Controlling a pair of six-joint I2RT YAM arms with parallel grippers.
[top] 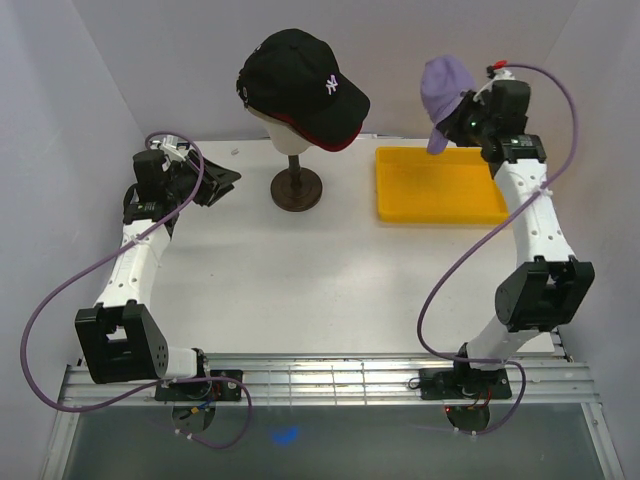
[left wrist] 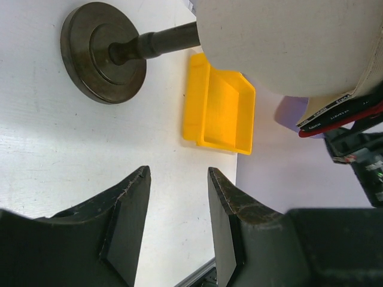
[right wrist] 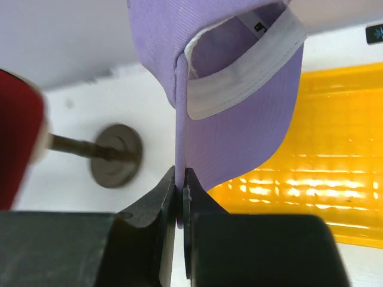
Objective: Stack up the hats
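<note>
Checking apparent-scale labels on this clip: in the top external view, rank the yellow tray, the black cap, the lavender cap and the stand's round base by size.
1-2. yellow tray and black cap: too alike to rank, and the cap sits raised, nearer the camera.
3. lavender cap, also lifted toward the camera.
4. round base.

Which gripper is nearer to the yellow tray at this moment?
Right. The right gripper holds the lavender cap just over the far edge of the yellow tray; the left gripper, open, is on the other side of the mannequin stand.
</note>
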